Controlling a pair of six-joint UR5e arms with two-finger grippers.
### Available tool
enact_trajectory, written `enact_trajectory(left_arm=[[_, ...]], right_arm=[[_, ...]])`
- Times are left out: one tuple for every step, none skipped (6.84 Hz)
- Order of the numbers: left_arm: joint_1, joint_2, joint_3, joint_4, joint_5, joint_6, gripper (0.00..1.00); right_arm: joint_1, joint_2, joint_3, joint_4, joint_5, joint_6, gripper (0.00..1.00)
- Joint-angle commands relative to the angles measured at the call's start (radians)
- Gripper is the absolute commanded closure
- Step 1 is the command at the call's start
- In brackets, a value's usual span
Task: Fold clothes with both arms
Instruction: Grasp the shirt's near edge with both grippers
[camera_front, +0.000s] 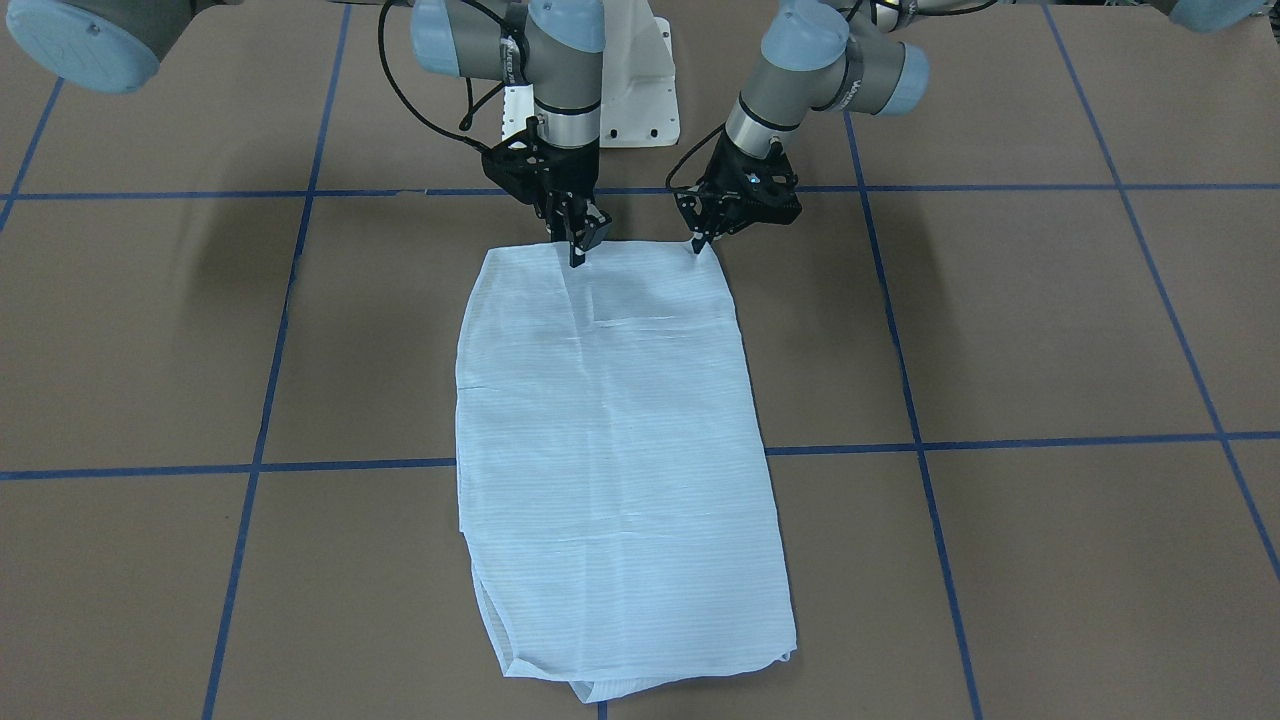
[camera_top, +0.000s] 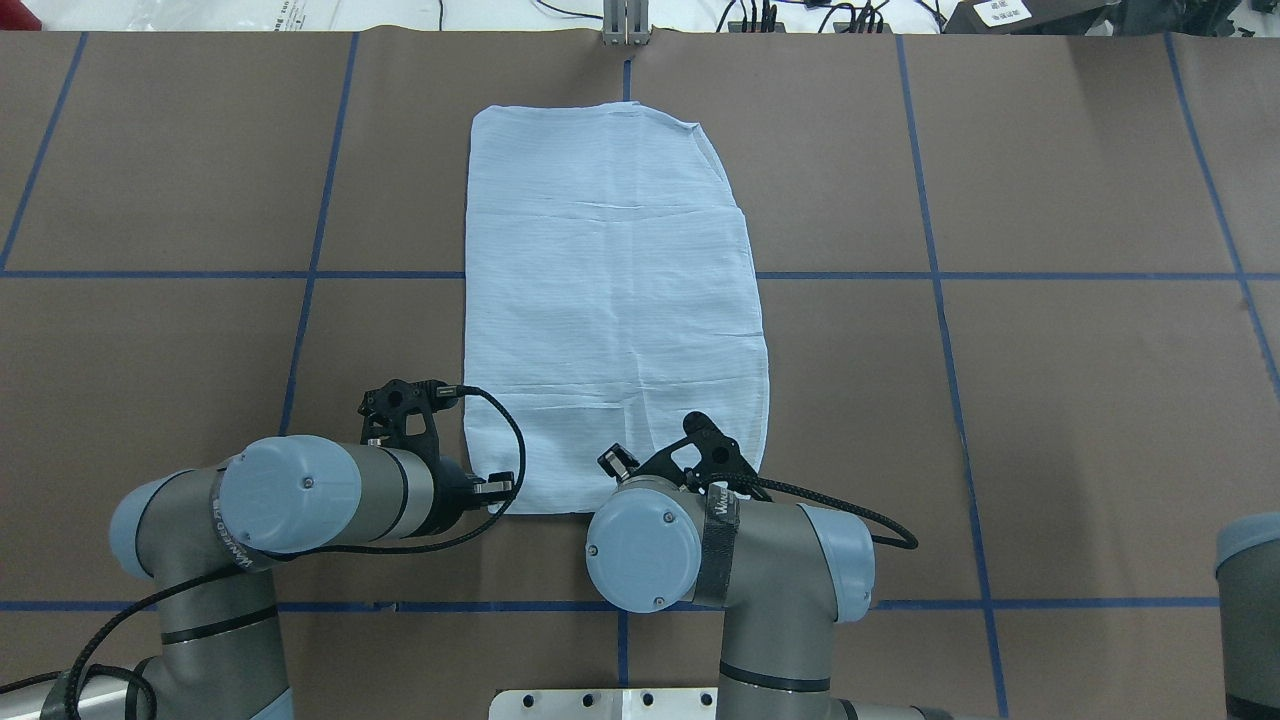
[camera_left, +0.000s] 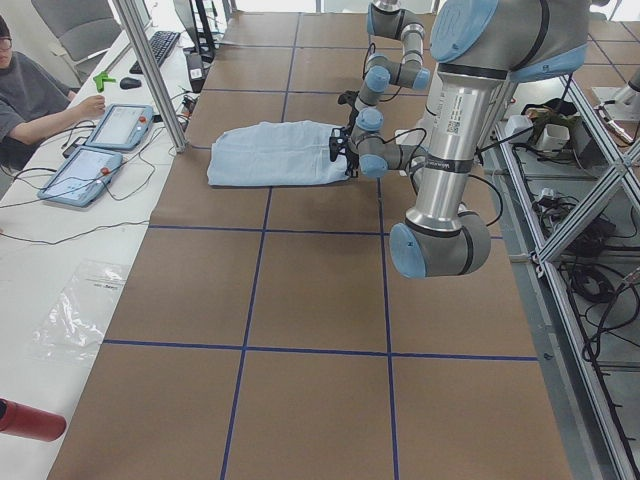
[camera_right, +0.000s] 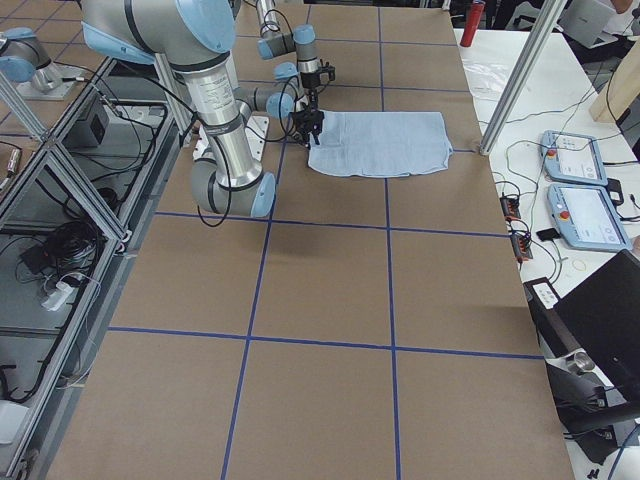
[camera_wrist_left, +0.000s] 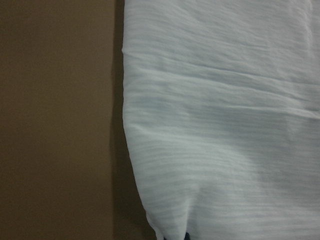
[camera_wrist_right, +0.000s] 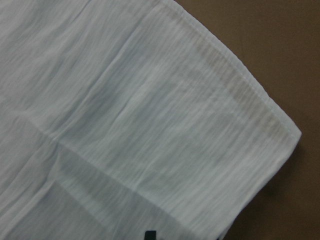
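The pale-blue striped shirt (camera_front: 615, 450) lies flat on the brown table, folded into a long rectangle that runs away from the robot; it also shows in the overhead view (camera_top: 610, 300). My left gripper (camera_front: 697, 246) is shut on the shirt's near left corner, seen from above at the cloth's edge (camera_top: 497, 488). My right gripper (camera_front: 578, 258) is closing on the same near edge, further toward the right corner; in the overhead view its wrist hides it. Both wrist views are filled with crinkled cloth (camera_wrist_left: 225, 125) (camera_wrist_right: 125, 110) lying on the table.
The white pedestal base (camera_front: 640, 90) stands just behind the grippers. Blue tape lines (camera_front: 1000, 440) grid the brown table. An operator (camera_left: 30, 100) sits at a side bench with tablets (camera_left: 120, 125). A red bottle (camera_left: 25, 420) lies on that bench.
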Motion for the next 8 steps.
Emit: enact_trajectory(left_arm=[[0.001, -0.002, 0.000, 0.000, -0.001, 0.002, 1.00], [0.001, -0.002, -0.002, 0.000, -0.002, 0.002, 1.00], [-0.002, -0.002, -0.026, 0.000, -0.008, 0.008, 1.00], [-0.005, 0.003, -0.069, 0.003, -0.012, 0.008, 1.00], [-0.004, 0.009, -0.106, 0.023, -0.012, 0.006, 1.00], [-0.004, 0.012, -0.164, 0.063, -0.012, 0.000, 1.00], [0.005, 0.032, -0.266, 0.125, -0.014, -0.011, 1.00], [0.013, 0.032, -0.371, 0.214, -0.020, -0.052, 1.00]], right_arm=[[0.002, 0.001, 0.001, 0.007, -0.010, 0.000, 1.00], [0.011, 0.000, 0.007, 0.018, -0.010, -0.009, 1.00], [0.023, 0.000, 0.016, 0.018, -0.010, -0.014, 1.00], [0.028, -0.014, 0.071, 0.009, -0.008, -0.017, 1.00], [0.026, -0.052, 0.155, -0.014, -0.007, -0.015, 1.00], [0.012, -0.060, 0.243, -0.092, -0.008, -0.014, 1.00], [-0.029, -0.059, 0.359, -0.190, -0.008, -0.012, 1.00], [-0.056, -0.056, 0.445, -0.273, -0.010, -0.005, 1.00]])
